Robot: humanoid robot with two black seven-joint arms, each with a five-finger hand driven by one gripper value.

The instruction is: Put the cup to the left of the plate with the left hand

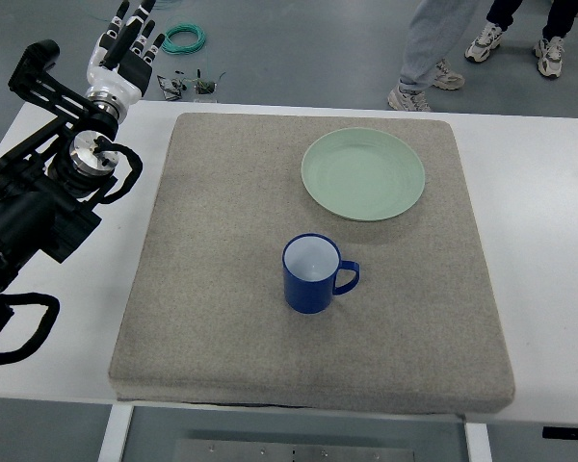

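A blue enamel cup (313,273) with a white inside stands upright on the grey mat (222,289), its handle pointing right. It sits in front of the pale green plate (363,174), which lies at the mat's far right. My left hand (128,46) is raised at the far left corner of the table, well away from the cup, with its fingers stretched out and nothing in them. The black left arm (39,202) runs along the table's left side. The right arm does not show.
The mat lies on a white table (539,250). A coil of green cable (183,38) and a small dark item (188,86) lie on the floor beyond the far edge. Legs and shoes of people (443,48) stand behind the table at the top right.
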